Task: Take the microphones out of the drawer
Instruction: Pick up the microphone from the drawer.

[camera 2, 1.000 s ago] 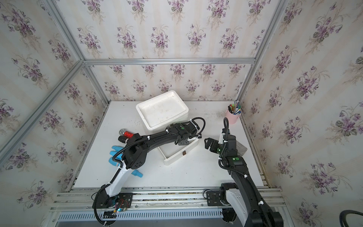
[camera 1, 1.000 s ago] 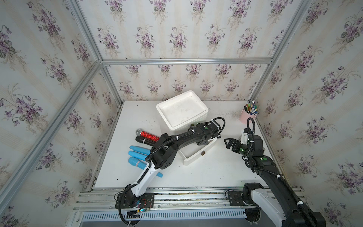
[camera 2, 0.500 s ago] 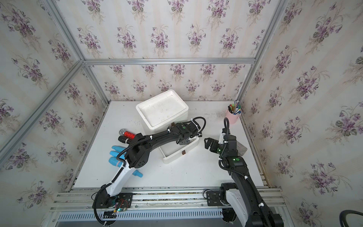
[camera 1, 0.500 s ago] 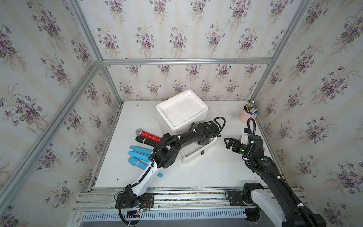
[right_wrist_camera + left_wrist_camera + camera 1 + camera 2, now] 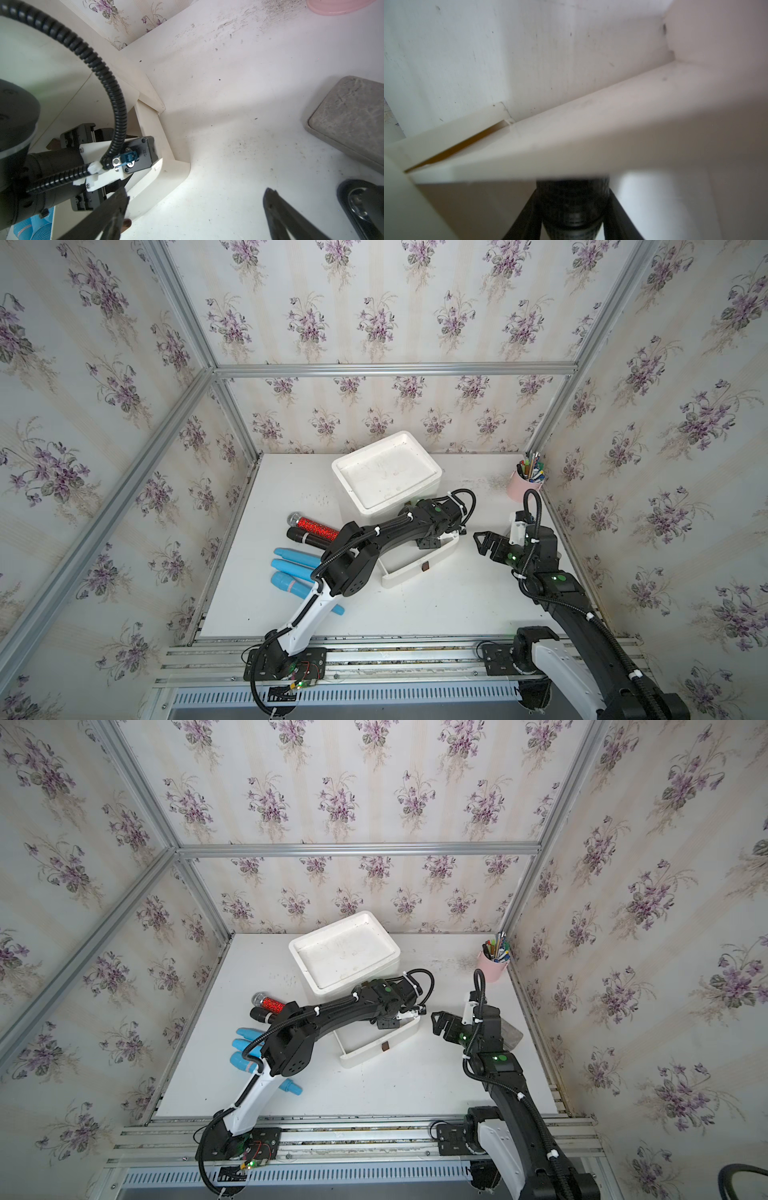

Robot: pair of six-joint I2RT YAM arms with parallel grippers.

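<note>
Currently: table (image 5: 436,605), white box (image 5: 386,472) toward its 12 o'clock, open drawer (image 5: 399,577) jutting toward 6. Inside the drawer, the left gripper (image 5: 428,542) is clamped on a dark mic (image 5: 572,207). At the drawer's 3 o'clock the right gripper (image 5: 482,545) hovers, spread wide, empty.

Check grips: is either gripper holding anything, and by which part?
Left gripper looks closed on a dark microphone in the drawer, fingers on either side of its body; exact part too blurred. Right gripper open, empty.
</note>
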